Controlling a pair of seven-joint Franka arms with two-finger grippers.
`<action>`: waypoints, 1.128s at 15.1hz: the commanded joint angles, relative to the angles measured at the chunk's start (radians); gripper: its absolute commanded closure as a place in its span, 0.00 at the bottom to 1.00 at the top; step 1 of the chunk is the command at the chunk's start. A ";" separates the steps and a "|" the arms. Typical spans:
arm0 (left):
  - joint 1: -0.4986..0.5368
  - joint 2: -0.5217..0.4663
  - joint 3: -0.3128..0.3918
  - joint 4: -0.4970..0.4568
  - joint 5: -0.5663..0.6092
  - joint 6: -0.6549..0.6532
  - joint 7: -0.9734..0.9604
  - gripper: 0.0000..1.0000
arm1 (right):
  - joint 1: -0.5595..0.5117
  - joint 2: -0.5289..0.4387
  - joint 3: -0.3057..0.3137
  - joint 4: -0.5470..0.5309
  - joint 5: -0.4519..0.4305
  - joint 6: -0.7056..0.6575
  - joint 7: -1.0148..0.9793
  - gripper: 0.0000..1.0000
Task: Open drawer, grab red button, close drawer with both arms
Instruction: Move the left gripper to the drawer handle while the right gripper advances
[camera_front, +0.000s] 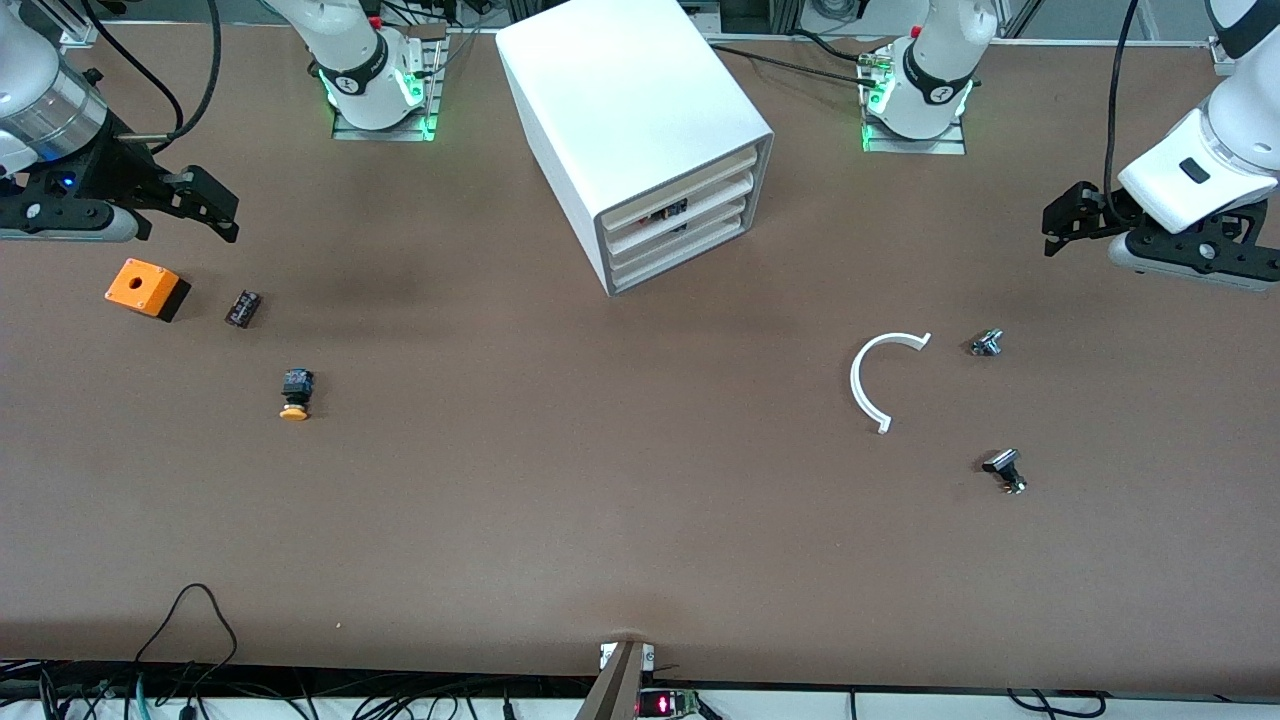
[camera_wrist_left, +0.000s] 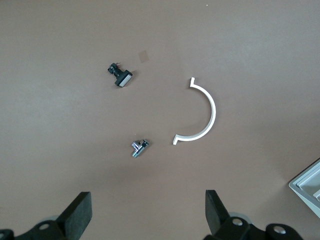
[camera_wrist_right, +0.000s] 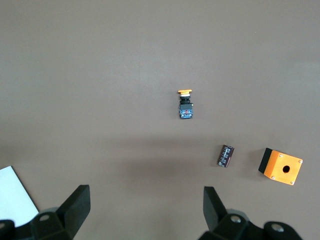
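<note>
Drawers (camera_front: 680, 225) are all shut. Left hand (camera_front: 1062, 226) and right hand (camera_front: 208, 205) hover open. Cabinet (camera_front: 630, 110) may slide when one pulls.

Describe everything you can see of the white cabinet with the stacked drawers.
The white cabinet is a boxy, smooth-sided case, apparently plastic or painted metal, standing on the brown table between the two arm bases. It sits turned at an angle, its front facing toward the left arm's end and the front camera. Three shallow white drawers are stacked in it, all pushed in. Something dark shows through a gap near the upper drawers. Nothing touches it except the table.
</note>
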 joint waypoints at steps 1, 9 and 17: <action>-0.009 0.025 -0.001 0.036 -0.020 -0.019 -0.005 0.00 | -0.014 -0.007 0.013 0.005 -0.006 -0.014 0.022 0.00; -0.032 0.067 -0.008 0.071 -0.028 -0.035 -0.001 0.00 | -0.012 0.065 0.014 0.006 -0.024 -0.051 0.014 0.00; -0.046 0.174 -0.019 0.068 -0.443 -0.251 0.047 0.00 | -0.008 0.217 0.022 0.009 -0.011 0.059 0.028 0.00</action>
